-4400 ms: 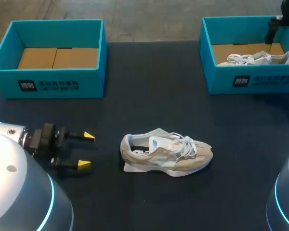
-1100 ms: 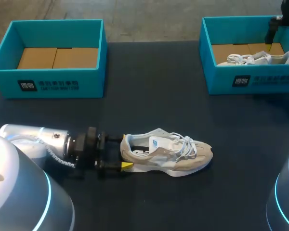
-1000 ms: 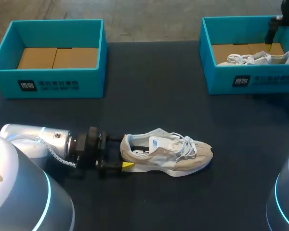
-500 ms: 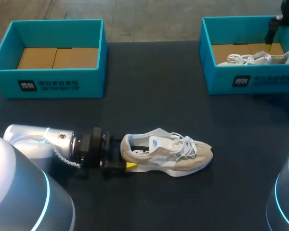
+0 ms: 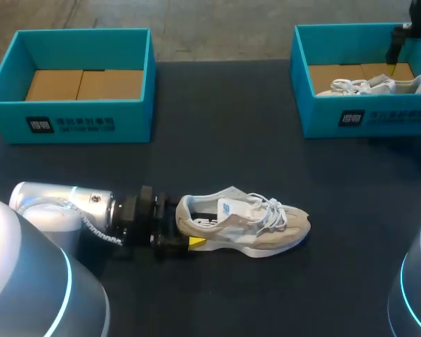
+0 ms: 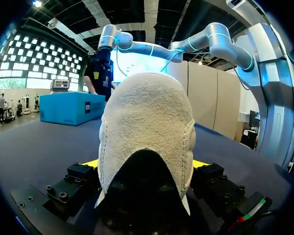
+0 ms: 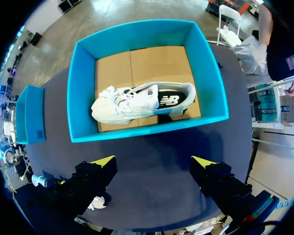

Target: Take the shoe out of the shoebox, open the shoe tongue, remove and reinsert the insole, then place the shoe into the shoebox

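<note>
You're looking at a dark table [image 5: 217,140] with the far edge running just behind two teal boxes. The left arm [image 5: 56,207] is coming in low along the near-left side, lying almost flat over the table top. The left shoebox [image 5: 70,123] is sitting at the far left with its brown cardboard floor showing. The right shoebox [image 5: 365,116] is sitting at the far right, running off the view's edge, well apart from the left one. The shoe [image 5: 242,225] is standing upright on its sole in the near middle of the table, heel toward the left arm and toe toward the right, well apart from both boxes. A second shoe [image 7: 142,103] is standing on its sole inside the right shoebox, close to the box's near wall. The left gripper [image 5: 186,225] is sitting around the shoe's heel, which is filling the space ahead of the wrist camera; it is not clamping the heel, only straddling it. The right gripper [image 7: 154,161] is hovering above the near wall of the right shoebox, spread wide and holding nothing. Each box is carrying a dark label panel [image 5: 71,125] with white print on its front wall. The shoe is showing a white tongue tag [image 5: 226,208] with a blue logo, too small to read.
</note>
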